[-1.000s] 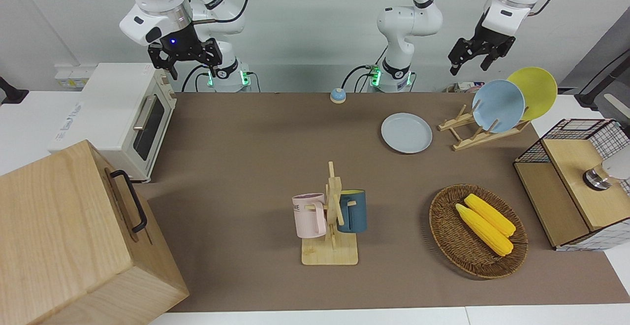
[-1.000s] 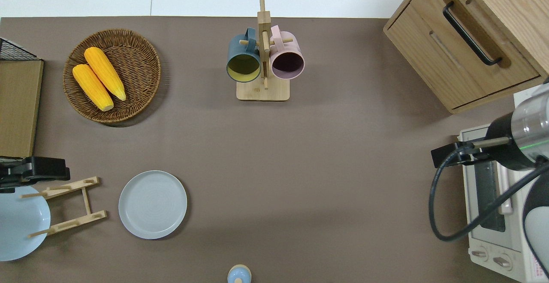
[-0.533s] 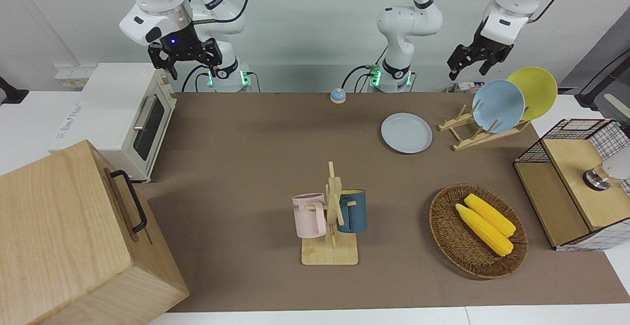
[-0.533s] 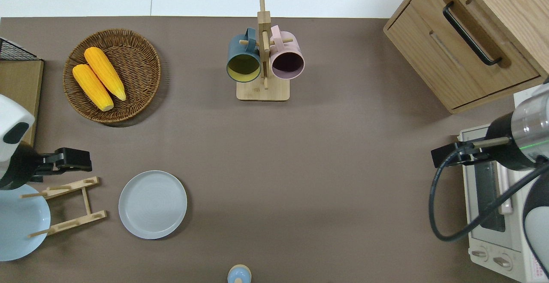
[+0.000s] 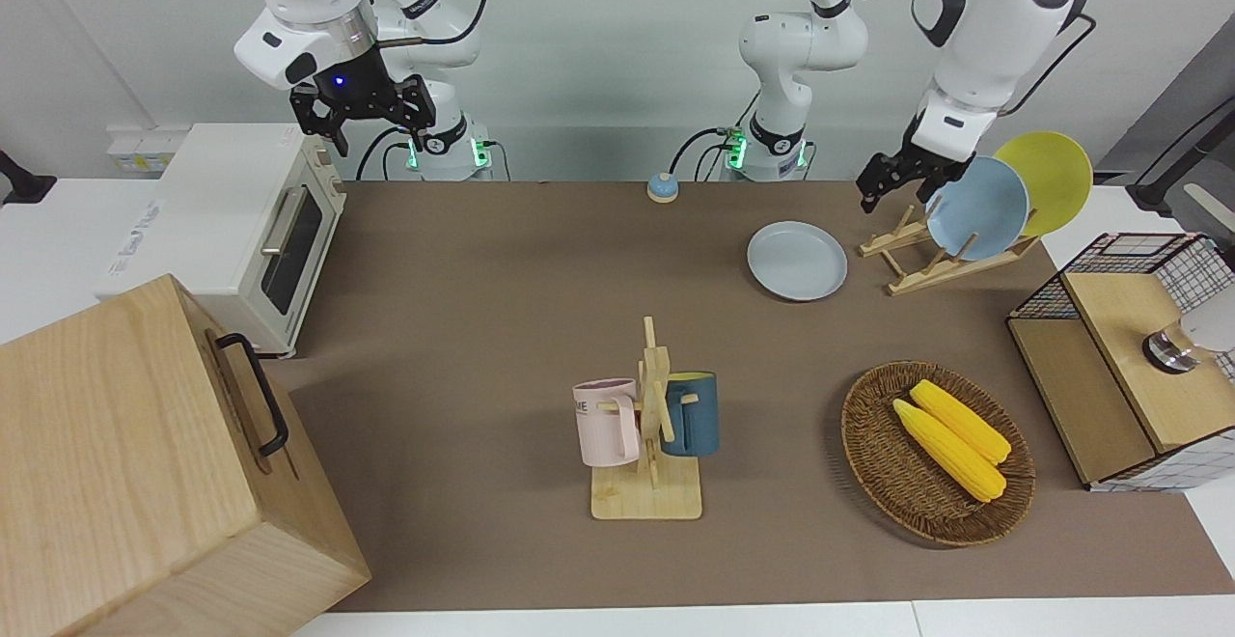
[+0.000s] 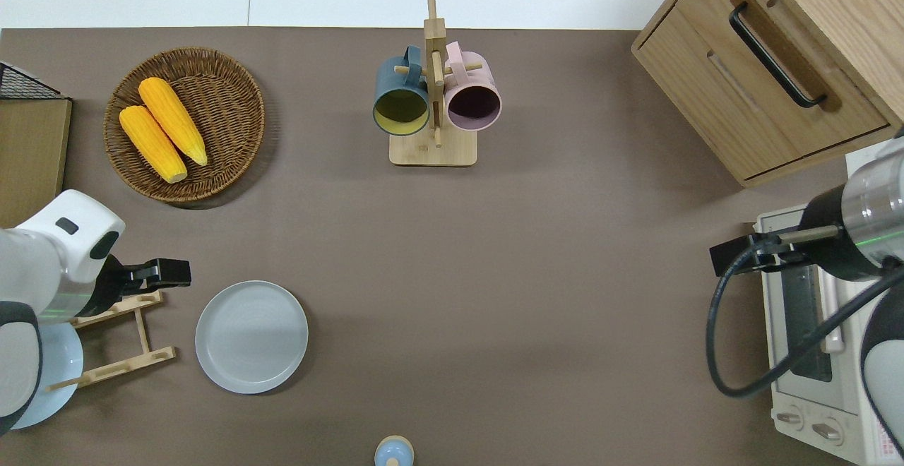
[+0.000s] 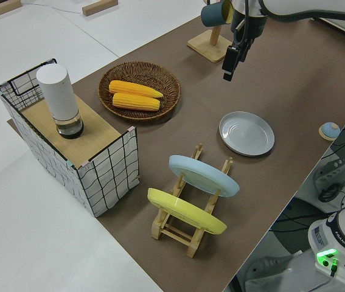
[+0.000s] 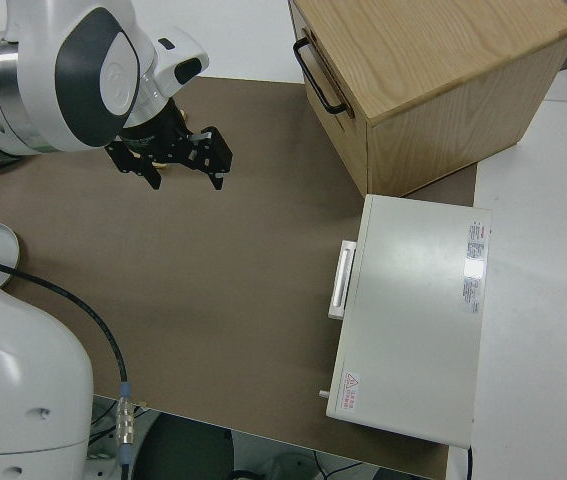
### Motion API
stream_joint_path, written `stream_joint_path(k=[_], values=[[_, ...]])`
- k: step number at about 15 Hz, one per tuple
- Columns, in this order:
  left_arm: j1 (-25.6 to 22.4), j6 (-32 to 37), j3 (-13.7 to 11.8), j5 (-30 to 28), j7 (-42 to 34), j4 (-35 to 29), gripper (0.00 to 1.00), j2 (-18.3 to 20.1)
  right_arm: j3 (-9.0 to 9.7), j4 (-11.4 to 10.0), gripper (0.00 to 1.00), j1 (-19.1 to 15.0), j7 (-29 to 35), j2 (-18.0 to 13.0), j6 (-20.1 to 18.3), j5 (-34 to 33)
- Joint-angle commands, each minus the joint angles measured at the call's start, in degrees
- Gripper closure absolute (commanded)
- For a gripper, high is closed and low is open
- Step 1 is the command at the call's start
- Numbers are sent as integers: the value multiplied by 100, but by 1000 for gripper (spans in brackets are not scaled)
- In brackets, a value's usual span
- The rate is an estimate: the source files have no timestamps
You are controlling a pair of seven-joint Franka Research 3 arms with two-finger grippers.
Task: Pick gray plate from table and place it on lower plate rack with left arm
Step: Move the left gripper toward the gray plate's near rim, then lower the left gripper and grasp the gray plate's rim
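The gray plate [image 5: 797, 260] lies flat on the brown mat of the table [image 5: 482, 328], beside the low end of the lower plate rack [image 5: 907, 256]. It also shows in the overhead view [image 6: 251, 336] and the left side view [image 7: 246, 133]. The rack [image 6: 150, 357] holds a sky-blue plate [image 5: 976, 207] and a yellow plate [image 5: 1047, 179] in its upper slots. My left gripper [image 6: 166, 275] is open and empty, in the air over the mat at the rack's low end, close to the gray plate's rim. The right gripper [image 5: 362, 121] is open and parked.
A wicker basket [image 5: 868, 444] with two corn cobs lies farther from the robots than the plate. A mug tree [image 5: 648, 425] with two mugs stands mid-table. A wire crate [image 5: 1129, 357], a toaster oven [image 5: 232, 232], a wooden cabinet [image 5: 145, 463] and a small blue bell [image 5: 662, 187] stand around the edges.
My left arm has swung down from above the racked plates toward the rack's low end and the gray plate. The right arm has not moved.
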State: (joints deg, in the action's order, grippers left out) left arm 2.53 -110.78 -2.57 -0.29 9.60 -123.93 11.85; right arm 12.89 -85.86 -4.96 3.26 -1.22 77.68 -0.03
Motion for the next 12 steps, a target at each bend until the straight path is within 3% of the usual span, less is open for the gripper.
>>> stream_joint_path(k=[1,4,12], values=[[-59,-522,11,493,-169,-886,13,283,38,35,11,-84,-19,-27,-87,20],[-77,-760,11,521,-161,-1273,13,178,38,35,13,-76,-19,-27,-87,20],[-42,-1392,11,178,-64,-1353,13,-858,38,35,13,-84,-19,-27,-87,20]])
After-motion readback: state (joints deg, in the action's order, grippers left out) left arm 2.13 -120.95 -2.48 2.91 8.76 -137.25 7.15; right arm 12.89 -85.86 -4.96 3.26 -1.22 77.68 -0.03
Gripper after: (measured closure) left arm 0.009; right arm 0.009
